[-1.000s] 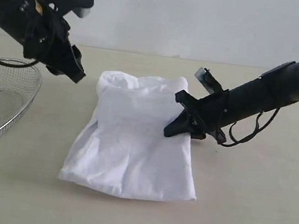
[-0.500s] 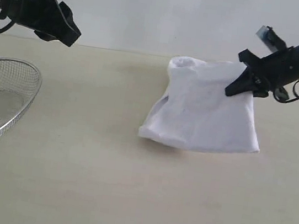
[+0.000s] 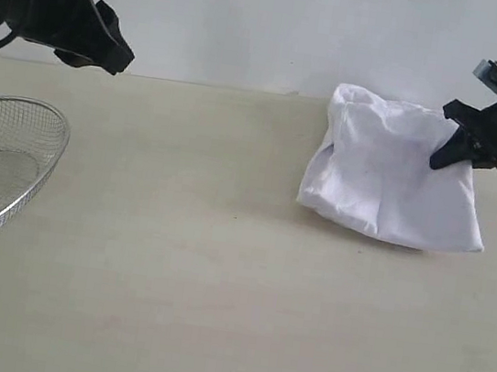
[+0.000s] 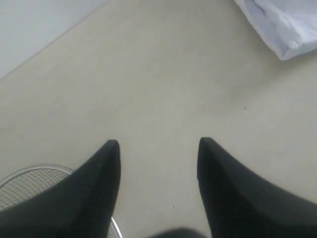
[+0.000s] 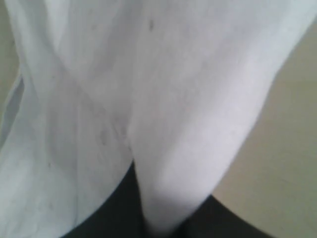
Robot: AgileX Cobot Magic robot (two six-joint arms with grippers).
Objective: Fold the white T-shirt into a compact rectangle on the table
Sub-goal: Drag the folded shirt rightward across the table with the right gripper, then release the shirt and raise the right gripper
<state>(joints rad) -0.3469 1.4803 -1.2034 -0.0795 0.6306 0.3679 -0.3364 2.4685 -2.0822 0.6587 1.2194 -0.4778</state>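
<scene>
Well apart from the T-shirt [image 3: 388, 182] sits a basket [image 3: 13, 146].

- We note the folded white cotton T-shirt [image 3: 388, 182] on the broad beige matte table [image 3: 179, 287], far right, toward the back.
- Round steel wire-mesh basket [image 3: 29, 102] sits at the left edge, well apart from it.
- Black right gripper [image 3: 444, 158] is at the shirt's upper right corner.
- Black left gripper [image 3: 117, 56] is above the basket, behind it.

no readable text, labels, brands or numbers in any view, white T-shirt [image 3: 392, 183] shows plain fabric only
</scene>
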